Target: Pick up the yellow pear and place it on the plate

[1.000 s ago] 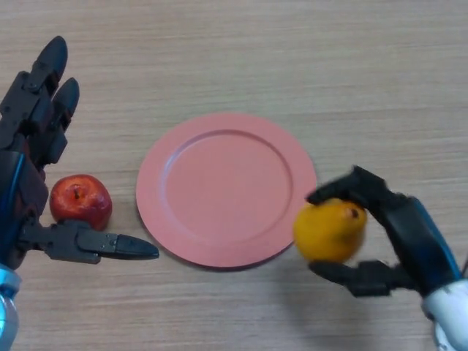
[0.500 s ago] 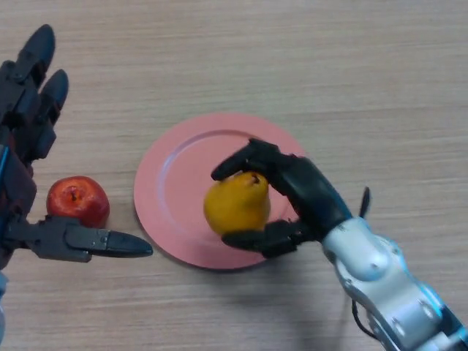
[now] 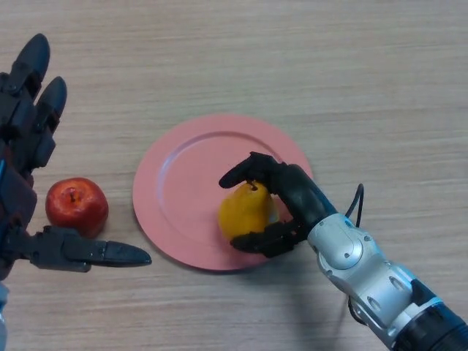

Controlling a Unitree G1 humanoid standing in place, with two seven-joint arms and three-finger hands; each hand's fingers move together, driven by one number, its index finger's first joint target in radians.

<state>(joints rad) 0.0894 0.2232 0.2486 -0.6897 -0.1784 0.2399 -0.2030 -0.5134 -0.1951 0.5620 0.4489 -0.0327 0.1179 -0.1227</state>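
gripping the yellow pear (image 3: 245, 212) over the pink plate (image 3: 175, 190), right hand (image 3: 289, 201) wrapped round it; left hand (image 3: 29, 175) spread loose beside the apple (image 3: 77, 206).

The light wood-grain desk (image 3: 329, 80) carries a round salmon-pink plate (image 3: 175, 183) near its middle. A shiny red apple (image 3: 77, 207) sits on the desk just left of the plate.

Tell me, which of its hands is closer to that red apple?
Left. The left hand brackets the red apple, its fingers straight, thumb just below it. The right hand is across the pink plate, curled round the yellow pear.
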